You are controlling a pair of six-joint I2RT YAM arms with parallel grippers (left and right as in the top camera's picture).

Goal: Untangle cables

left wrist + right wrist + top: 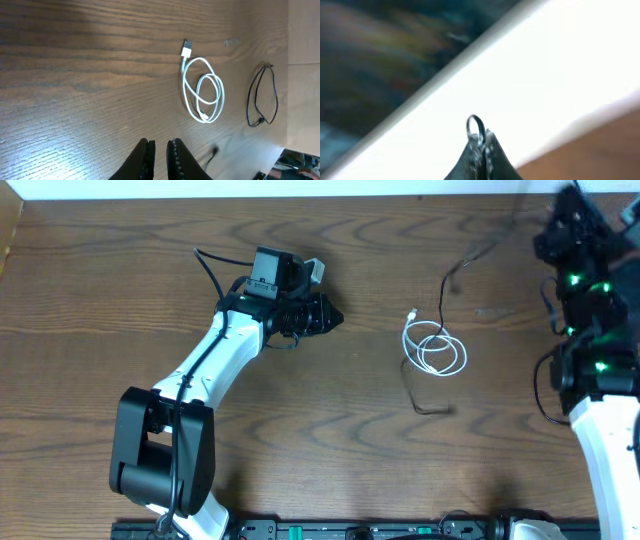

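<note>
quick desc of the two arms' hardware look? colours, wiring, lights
Both arms have white link shells with black joint housings. The left arm has a bulky black base joint, a thin black wire looping along it, and a black tapered left tool behind a boxy black camera mount. The right arm shows green indicator lights and black wires; its right tool has dark pointed fingers.

Coiled cable (433, 346) lies on table (100, 300) mid-right, plug end (414, 312) toward far edge; thin cable (470, 258) runs from far right down past the coil to a bend (432, 409) nearer the front. Left gripper (330, 317) sits left of the coil, well apart. Right arm (590, 330) stands at the right edge.
</note>
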